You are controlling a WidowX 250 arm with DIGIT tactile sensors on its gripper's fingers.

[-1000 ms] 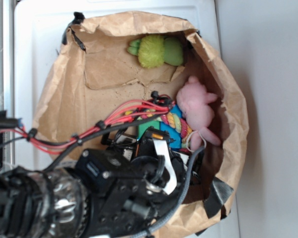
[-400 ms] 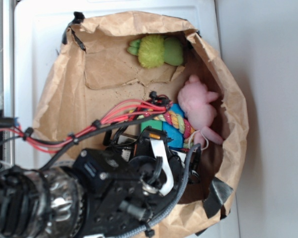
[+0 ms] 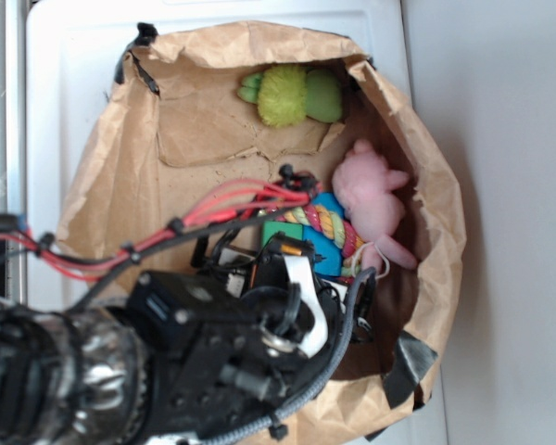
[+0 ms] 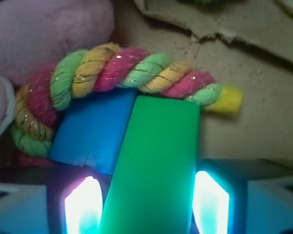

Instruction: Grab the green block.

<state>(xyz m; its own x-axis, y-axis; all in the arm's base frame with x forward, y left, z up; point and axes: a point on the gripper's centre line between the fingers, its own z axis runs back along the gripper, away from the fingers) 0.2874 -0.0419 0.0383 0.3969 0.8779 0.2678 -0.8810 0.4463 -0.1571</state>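
In the wrist view, the jaws are seen spread open, one on each side of the green block (image 4: 154, 165), with no contact shown. Closing and lifting are judged to remain. Touching it lie a blue block (image 4: 93, 131) and a rope toy (image 4: 122, 73). Only the exterior view shows the whole paper bag (image 3: 120, 176) and the arm hiding most of the green block.

The exterior view looks steeply down from above and behind the arm, taking in the whole brown paper bag (image 3: 120, 185) lying open on the white surface (image 3: 500, 232), with the arm filling the lower left. The wrist view sits very close, low over the bag's floor, facing forward past the gripper (image 4: 149, 202). Both views share the green block (image 3: 280, 232) (image 4: 154, 165), blue block (image 3: 326, 252) (image 4: 95, 131) and braided rope (image 3: 326, 222) (image 4: 122, 73).
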